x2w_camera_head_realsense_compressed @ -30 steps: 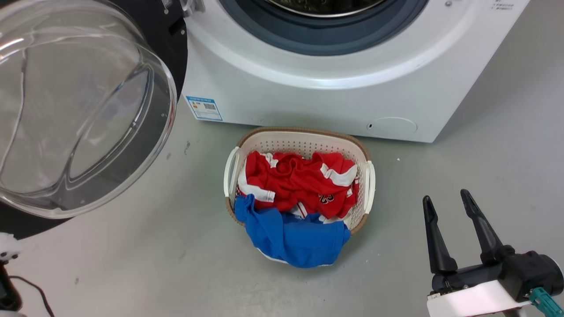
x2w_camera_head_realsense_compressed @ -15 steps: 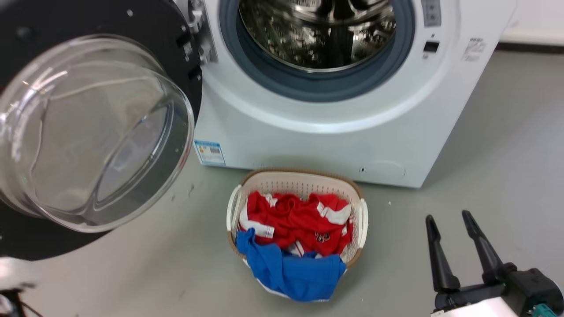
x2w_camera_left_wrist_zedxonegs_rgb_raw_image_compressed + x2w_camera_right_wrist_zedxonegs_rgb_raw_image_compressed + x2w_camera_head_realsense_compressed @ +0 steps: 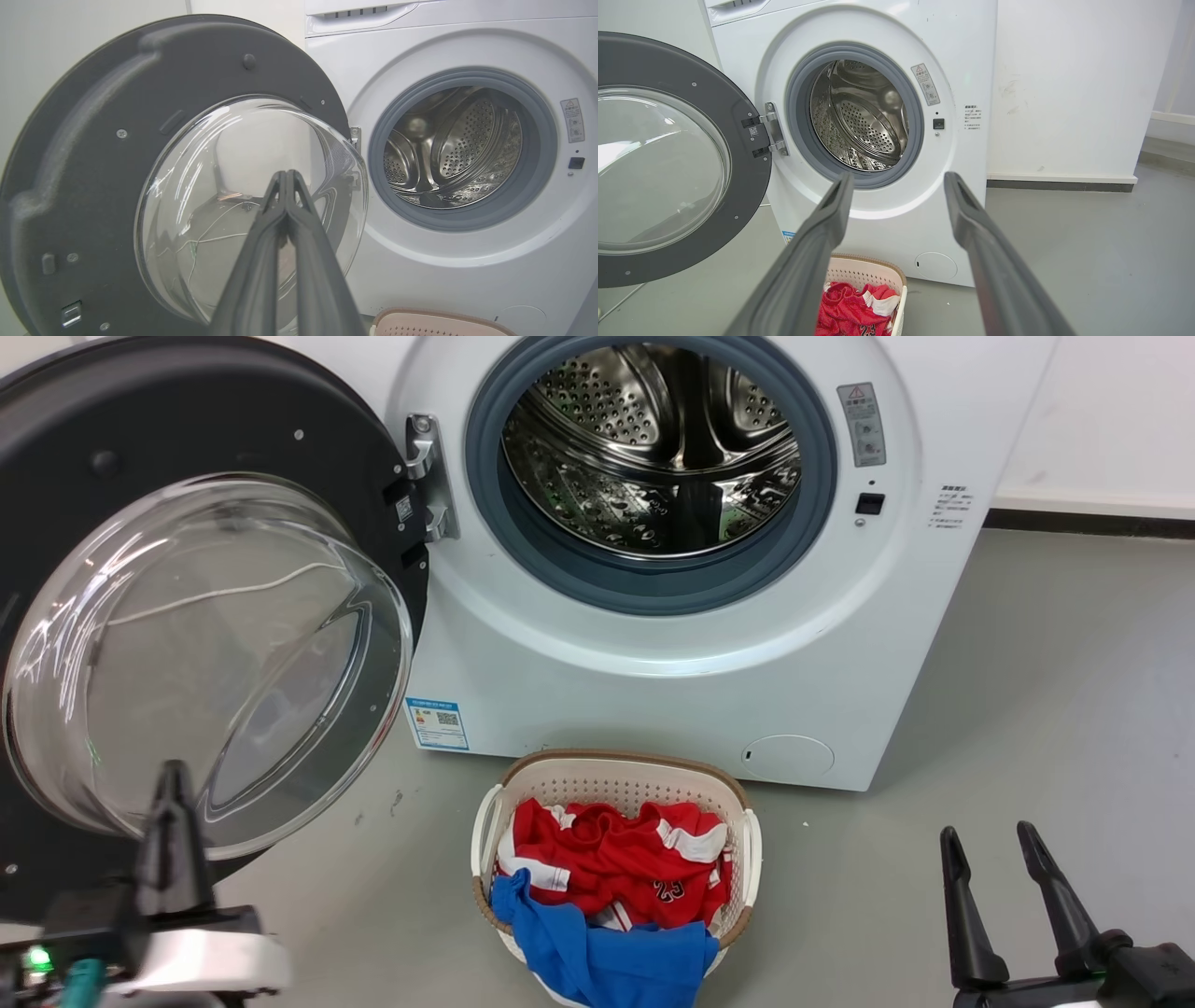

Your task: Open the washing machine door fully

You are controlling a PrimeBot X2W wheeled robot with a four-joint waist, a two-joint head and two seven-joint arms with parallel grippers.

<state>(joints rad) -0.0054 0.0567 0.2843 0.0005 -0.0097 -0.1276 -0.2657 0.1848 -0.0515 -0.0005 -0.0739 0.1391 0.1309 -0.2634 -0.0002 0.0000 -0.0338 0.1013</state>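
Ahead of our left claw, just past its tips, we see the door standing wide open on its hinge, with its dark inner face and clear glass bowl turned toward us. This claw is closed, its two fingers pressed together with nothing between them. The tips point at the lower middle of the bowl, but we cannot tell whether they touch the glass. To the right of the left claw and farther back stands the washer, its grey rubber ring and steel drum fully exposed. Our right claw is spread wide and holds nothing, its fingers well apart above the bare grey floor. Ahead of it and to the left, above its left fingertip in the right wrist view, lies the washer's round opening. The door hangs to the left of that opening, well apart from this claw. Ahead and to the left of the right claw, a white basket sits on the floor just in front of the washer's lower panel. It holds red clothes, with a blue garment draped over its near rim. Between the two claws, the basket lies nearer the right one. A blue label marks the washer's lower corner beside the door's rim.
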